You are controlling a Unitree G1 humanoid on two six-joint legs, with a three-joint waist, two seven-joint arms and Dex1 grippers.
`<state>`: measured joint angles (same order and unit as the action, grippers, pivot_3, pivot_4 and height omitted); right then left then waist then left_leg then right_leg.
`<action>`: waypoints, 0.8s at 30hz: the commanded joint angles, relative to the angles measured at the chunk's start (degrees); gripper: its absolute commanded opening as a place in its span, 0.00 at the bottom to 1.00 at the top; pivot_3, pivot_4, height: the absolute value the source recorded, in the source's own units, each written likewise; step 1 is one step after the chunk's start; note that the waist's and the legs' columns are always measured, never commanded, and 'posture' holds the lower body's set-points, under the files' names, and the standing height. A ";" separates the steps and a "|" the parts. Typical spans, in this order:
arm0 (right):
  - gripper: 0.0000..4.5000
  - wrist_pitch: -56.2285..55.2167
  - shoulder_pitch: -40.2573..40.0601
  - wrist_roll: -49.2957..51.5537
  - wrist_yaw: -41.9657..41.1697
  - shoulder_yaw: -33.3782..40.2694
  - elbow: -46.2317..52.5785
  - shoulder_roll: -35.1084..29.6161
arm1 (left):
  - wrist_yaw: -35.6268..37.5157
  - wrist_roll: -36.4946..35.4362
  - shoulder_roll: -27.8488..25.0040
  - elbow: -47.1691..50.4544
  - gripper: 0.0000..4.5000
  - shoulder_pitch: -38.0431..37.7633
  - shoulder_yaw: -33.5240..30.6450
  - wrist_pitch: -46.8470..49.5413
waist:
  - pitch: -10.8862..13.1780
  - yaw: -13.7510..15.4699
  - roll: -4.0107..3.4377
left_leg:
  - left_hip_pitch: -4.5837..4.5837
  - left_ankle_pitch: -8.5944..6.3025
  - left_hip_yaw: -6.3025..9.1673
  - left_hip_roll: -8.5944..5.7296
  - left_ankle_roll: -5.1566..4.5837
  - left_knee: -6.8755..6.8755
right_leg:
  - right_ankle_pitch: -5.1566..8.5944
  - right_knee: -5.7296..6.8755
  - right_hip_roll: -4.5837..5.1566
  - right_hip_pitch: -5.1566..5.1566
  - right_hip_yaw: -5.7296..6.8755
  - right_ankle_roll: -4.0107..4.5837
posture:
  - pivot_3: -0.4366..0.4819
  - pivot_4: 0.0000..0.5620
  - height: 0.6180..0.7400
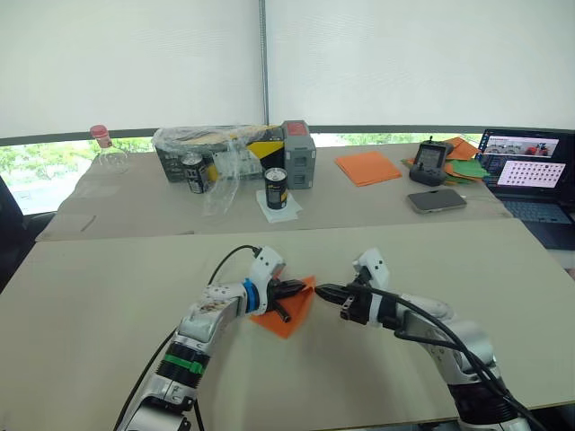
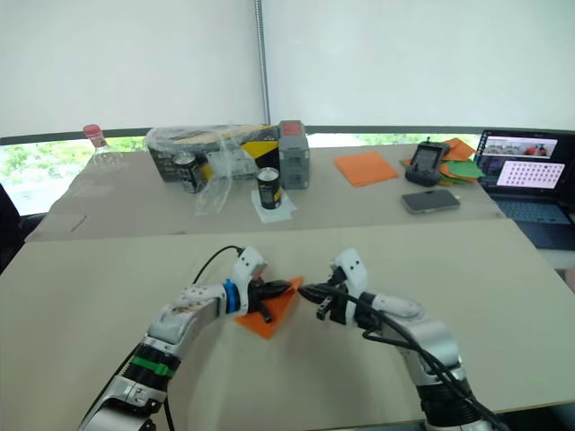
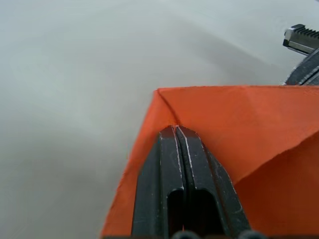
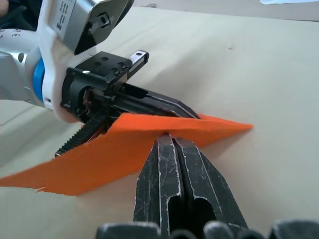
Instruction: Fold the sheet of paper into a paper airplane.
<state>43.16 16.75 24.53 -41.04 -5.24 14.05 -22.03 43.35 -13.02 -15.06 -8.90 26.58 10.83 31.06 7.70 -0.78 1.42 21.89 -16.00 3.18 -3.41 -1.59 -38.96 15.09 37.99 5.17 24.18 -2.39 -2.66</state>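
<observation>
The sheet of paper [image 1: 289, 314] is bright orange and folded into a pointed triangular wedge with sharp creases. It is held just above the near table [image 1: 108, 296], at its front centre. My left gripper [image 1: 301, 288] comes in from the left and is shut on the paper's upper part; in the left wrist view its fingers [image 3: 169, 164] are pressed together on the orange sheet [image 3: 239, 119]. My right gripper [image 1: 322, 290] faces it from the right, shut, with the closed fingertips against the paper's outer face, below the upper edge [image 4: 114, 154].
On the far table stand a flat stack of orange sheets [image 1: 367, 167], two cans [image 1: 276, 189] [image 1: 193, 172], a plastic-wrapped box [image 1: 216, 148], a bottle [image 1: 106, 153], a phone [image 1: 437, 199], green papers [image 1: 469, 168] and a laptop [image 1: 530, 175] at the right.
</observation>
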 commanded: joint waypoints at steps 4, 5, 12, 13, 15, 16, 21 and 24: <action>0.00 -2.50 2.70 -1.53 0.79 -1.89 -2.31 1.04 | -0.84 -0.31 -0.98 3.31 0.01 -2.11 -0.43 1.49 | 0.00 0.03 0.00 | 0.01 0.00 0.00 -0.01 0.00 0.00 | 0.00 -0.01 0.01 0.01 0.00 0.00 | 0.48 0.27 1.00; 0.00 -2.83 3.12 -1.81 0.80 -2.13 -3.04 1.21 | -0.98 -0.34 -0.99 3.83 0.01 -2.42 -0.34 1.65 | 0.00 0.03 0.00 | 0.01 0.00 0.00 -0.01 0.00 0.00 | 0.00 -0.01 0.01 0.01 0.00 0.00 | 0.48 0.27 1.00; 0.00 -5.02 5.51 -3.48 1.23 -2.45 -7.45 1.90 | -2.05 -0.27 -0.40 6.58 0.01 -4.04 0.74 2.52 | 0.00 0.03 0.00 | 0.02 0.00 0.00 -0.01 0.00 0.00 | 0.00 0.00 0.01 0.02 0.00 0.00 | 0.48 0.27 1.00; 0.00 -5.26 5.62 -3.61 1.27 -2.40 -7.88 1.94 | -2.17 -0.36 -0.17 7.13 0.01 -4.25 1.03 2.74 | 0.00 0.04 0.00 | 0.03 0.00 0.00 -0.02 0.00 0.00 | 0.00 -0.01 0.01 0.03 0.00 0.00 | 0.48 0.27 1.00; 0.00 -5.78 5.68 -3.93 1.49 -2.32 -8.77 2.02 | -2.28 -0.81 0.25 8.51 0.01 -4.82 1.53 3.44 | 0.00 0.11 0.00 | 0.03 0.00 0.00 -0.01 0.00 0.00 | 0.00 -0.01 0.01 0.03 0.01 0.00 | 0.48 0.27 1.00; 0.00 -5.95 5.66 -3.91 1.40 -2.32 -8.93 2.01 | -2.27 -0.86 0.27 8.93 0.01 -5.02 1.75 3.66 | 0.00 0.13 0.00 | 0.03 0.00 0.00 -0.01 0.00 0.00 | 0.00 -0.01 0.01 0.02 0.01 0.00 | 0.48 0.27 1.00; 0.00 -7.03 5.77 -4.59 1.23 -2.88 -10.26 2.30 | -2.12 -0.94 0.01 10.03 0.01 -5.91 2.23 4.21 | 0.00 0.07 0.00 | 0.04 0.00 0.00 -0.01 0.00 0.00 | 0.00 -0.01 0.00 0.03 0.01 0.00 | 0.48 0.27 1.00; 0.00 -8.18 6.14 -5.47 0.69 -3.91 -11.78 2.50 | -2.23 -0.96 -0.73 10.40 0.01 -6.30 1.48 4.47 | 0.00 0.06 0.00 | 0.04 0.00 0.00 -0.01 0.00 0.00 | 0.00 -0.01 0.00 0.03 0.00 0.00 | 0.48 0.27 1.00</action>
<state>37.01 21.83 19.30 -39.83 -8.76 1.94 -19.76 41.11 -13.70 -15.24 0.65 21.00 12.20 35.07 7.70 -0.72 1.42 21.93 -16.00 3.18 -3.42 -1.59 -38.96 15.09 37.98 5.17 24.21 -2.38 -2.66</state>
